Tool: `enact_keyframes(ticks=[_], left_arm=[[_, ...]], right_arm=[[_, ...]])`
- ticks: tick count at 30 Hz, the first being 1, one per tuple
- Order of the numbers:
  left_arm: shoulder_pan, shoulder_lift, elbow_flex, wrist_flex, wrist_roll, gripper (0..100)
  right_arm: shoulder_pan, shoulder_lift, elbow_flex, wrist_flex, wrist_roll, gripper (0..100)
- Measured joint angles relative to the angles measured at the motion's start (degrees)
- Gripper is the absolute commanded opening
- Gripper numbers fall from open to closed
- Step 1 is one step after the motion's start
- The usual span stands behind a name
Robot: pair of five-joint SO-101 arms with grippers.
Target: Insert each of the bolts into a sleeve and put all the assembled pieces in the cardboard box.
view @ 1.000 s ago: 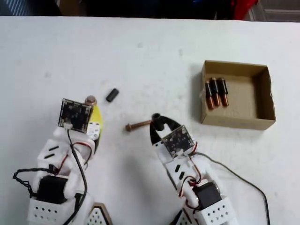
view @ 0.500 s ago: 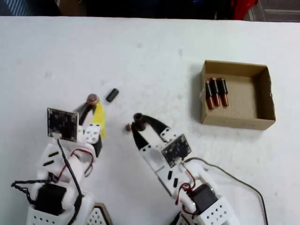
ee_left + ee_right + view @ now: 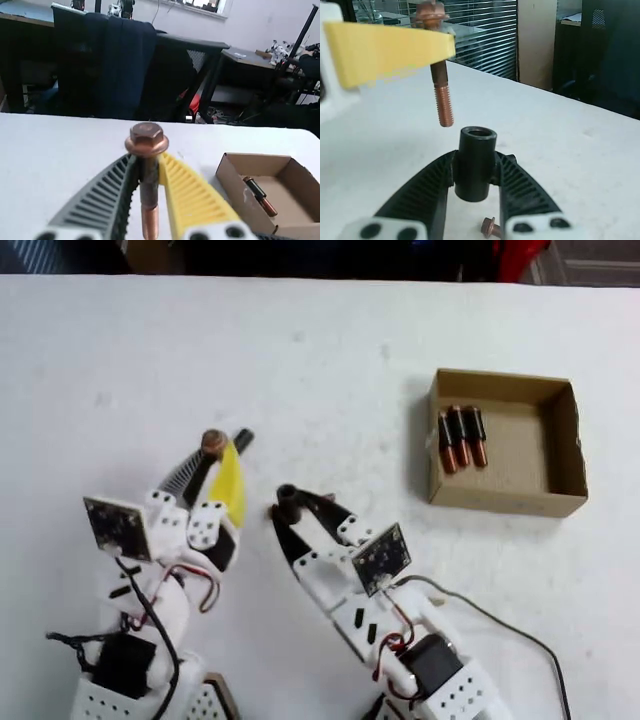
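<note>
Bolt [image 3: 146, 139] hangs thread down, pinched in the closed left gripper [image 3: 145, 165], left of the sleeve [image 3: 477, 142], which the right gripper [image 3: 475, 165] squeezes upright with its hole up, surely so the bolt can go in from above; the box [image 3: 500, 500] at right holds three pieces [image 3: 460, 438].

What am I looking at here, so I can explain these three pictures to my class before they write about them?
Two small robot arms sit at a white table. One picture looks down from above; the other two come from a camera on each wrist. The left gripper, grey and yellow, holds a copper hex-head bolt upright. The right gripper, black, holds a black tube-shaped sleeve close by. A second copper bolt lies on the table. The brown cardboard box holds three assembled pieces.
</note>
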State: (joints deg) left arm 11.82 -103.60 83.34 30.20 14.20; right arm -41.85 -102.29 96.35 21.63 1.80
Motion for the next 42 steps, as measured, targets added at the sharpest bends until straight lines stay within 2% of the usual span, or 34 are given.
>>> enact_keyframes(ticks=[8, 15, 21, 35, 42], left_arm=[[0.0, -0.1, 0.0, -6.2, 0.0, 2], [0.8, -0.2, -0.6, -6.2, 0.2, 2], [5.5, -0.2, -1.8, -6.2, 0.2, 2], [6.3, -0.2, -4.6, -6.2, 4.1, 2], [9.7, -0.2, -4.6, -6.2, 4.1, 2]], right_arm=[[0.0, 0.0, 0.0, 0.0, 0.8, 1.7], [0.0, 0.0, 0.0, 0.0, 3.8, 1.7], [0.0, 0.0, 0.0, 0.0, 3.9, 1.7], [0.0, 0.0, 0.0, 0.0, 3.9, 1.7], [0.0, 0.0, 0.0, 0.0, 4.0, 1.7]])
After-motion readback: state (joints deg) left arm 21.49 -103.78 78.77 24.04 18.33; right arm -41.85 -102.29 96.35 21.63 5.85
